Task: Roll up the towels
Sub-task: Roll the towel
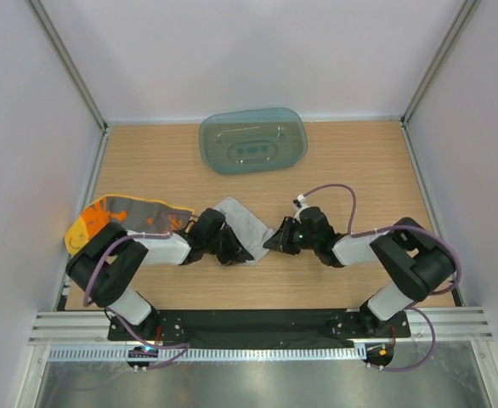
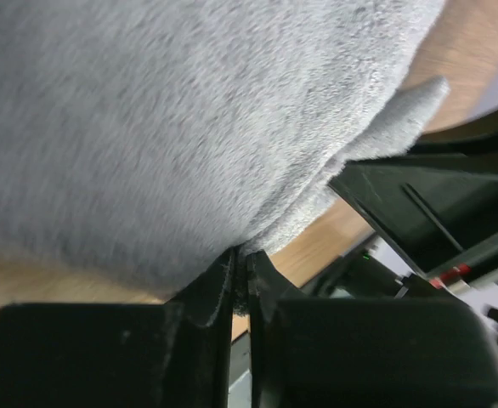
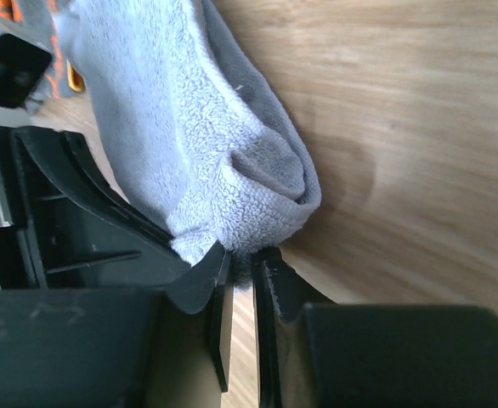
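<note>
- I count 2 towels, 1 tray and my 2 grippers on the table point(image 1: 359, 170).
- The grey towel point(image 1: 247, 223) lies in the middle of the table, toward the near edge, between my 2 grippers. It is partly bunched and folded.
- The yellow-orange towel point(image 1: 121, 212) lies flat at the left edge of the table, well apart from the right arm.
- My left gripper point(image 2: 240, 270) is closed, and its tips pinch an edge of the grey towel.
- My right gripper point(image 3: 242, 265) is also pinched together on the grey towel, at a folded corner that lifts up from the wood.
- From above, my 2 grippers cover the near side of the grey towel, so I cannot see its full outline.
- My left arm lies over the near part of the yellow-orange towel and hides it; the print is too small to read.
- In the left wrist view the grey cloth fills almost everything and is blurred.
- The teal tray point(image 1: 253, 143) sits at the far edge, near the middle, apart from both towels.
</note>
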Motion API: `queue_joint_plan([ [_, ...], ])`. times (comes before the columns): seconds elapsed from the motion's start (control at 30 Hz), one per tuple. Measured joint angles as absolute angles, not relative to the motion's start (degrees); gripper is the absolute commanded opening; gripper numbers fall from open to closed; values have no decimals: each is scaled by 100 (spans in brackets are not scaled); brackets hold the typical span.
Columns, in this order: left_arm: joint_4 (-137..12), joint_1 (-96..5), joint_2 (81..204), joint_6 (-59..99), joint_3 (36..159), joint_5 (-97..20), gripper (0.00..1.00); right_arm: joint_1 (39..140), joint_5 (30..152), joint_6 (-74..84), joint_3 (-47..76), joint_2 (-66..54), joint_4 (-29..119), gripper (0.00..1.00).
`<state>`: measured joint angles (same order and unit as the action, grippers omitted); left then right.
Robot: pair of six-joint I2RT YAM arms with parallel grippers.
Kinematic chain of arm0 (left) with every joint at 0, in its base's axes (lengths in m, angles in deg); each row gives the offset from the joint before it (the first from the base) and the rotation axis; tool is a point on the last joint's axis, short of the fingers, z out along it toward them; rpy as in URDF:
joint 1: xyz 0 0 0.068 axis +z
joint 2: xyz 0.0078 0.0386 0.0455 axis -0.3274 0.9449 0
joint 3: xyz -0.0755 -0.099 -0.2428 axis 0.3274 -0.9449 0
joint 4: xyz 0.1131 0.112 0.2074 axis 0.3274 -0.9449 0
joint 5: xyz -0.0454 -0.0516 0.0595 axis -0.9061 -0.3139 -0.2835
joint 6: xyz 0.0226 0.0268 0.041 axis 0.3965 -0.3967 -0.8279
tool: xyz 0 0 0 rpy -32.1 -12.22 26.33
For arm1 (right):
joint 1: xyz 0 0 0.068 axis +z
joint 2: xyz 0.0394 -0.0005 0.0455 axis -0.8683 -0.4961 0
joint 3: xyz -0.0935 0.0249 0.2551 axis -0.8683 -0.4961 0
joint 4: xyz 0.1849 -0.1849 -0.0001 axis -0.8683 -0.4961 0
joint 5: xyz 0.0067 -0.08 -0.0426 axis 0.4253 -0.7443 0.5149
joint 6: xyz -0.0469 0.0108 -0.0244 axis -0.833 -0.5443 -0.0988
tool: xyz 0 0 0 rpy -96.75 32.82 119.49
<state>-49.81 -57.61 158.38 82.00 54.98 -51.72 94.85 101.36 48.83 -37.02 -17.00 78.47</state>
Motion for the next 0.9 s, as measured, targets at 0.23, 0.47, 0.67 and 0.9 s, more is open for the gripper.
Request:
queue_joint_plan([
  [0.23, -7396, -6452, 15329, 7167, 6569, -3486, 55, 9568, 9826, 4568, -3099, -973, 5899, 11],
  [0.47, -9359, -7527, 15388, 6332, 7673, -1511, 56, 9546, 9542, 4407, -2677, -778, 4660, 10],
  [0.67, -9628, -8506, 15414, 5519, 8104, -442, 56, 9546, 9515, 4286, -2408, -782, 3899, 10],
  [0.9, -8867, -9236, 15679, 4327, 8189, -201, 55, 9546, 9515, 4142, -2008, -785, 3361, 9],
])
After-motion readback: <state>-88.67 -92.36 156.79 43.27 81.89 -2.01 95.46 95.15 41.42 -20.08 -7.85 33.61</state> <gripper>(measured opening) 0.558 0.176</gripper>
